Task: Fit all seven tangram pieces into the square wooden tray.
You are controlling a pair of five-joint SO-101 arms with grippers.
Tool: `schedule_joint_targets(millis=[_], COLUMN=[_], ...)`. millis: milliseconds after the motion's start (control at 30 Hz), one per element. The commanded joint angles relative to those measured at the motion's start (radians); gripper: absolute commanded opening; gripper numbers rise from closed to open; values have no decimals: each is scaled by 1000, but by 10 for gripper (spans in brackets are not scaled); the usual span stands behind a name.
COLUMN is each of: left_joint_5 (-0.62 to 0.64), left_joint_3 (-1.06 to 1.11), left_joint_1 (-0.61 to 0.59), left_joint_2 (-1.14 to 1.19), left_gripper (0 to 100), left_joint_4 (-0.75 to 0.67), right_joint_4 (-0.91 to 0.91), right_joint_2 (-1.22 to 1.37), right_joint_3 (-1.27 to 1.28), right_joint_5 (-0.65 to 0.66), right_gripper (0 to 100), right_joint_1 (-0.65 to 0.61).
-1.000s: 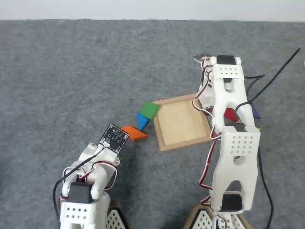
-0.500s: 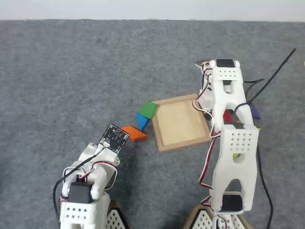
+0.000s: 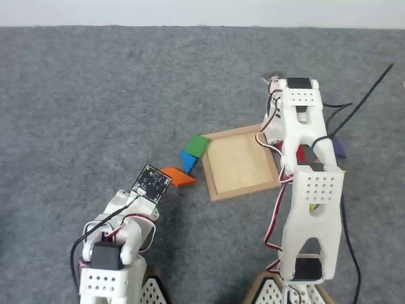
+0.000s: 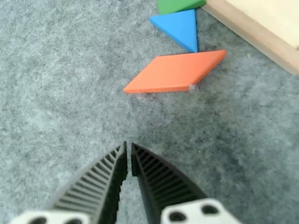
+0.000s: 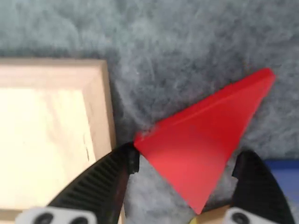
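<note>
Shifting slightly over the last second, right pincer (image 5: 186, 161) straddles red triangle (image 5: 205, 126) just beside wooden tray (image 5: 105, 107), toward table's right edge. Jaws apart, contact unclear. Tray empty; first grasp looks near. Left pincer (image 4: 128, 149) closed.

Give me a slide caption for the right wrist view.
Open jaws flank the red triangle on the carpet, beside a corner of the wooden tray.
</note>
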Motion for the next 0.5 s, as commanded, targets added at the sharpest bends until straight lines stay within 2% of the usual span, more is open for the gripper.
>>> schedule_joint_targets(millis=[0, 367, 467], left_joint_5=[-11, -11, -11], left_joint_3=[-12, -12, -12], left_joint_1=[-8, -8, -8], left_joint_2=[-12, -12, -12], left_gripper=[13, 13, 13], left_joint_4=[3, 3, 3], right_joint_4=[-50, -70, -77], right_joint_2=[-48, -54, -56], right_joint_3=[-25, -37, -37], right_joint_5=[-64, -384, -433], right_gripper=[331, 329, 329], right_joint_1=[4, 21, 24])
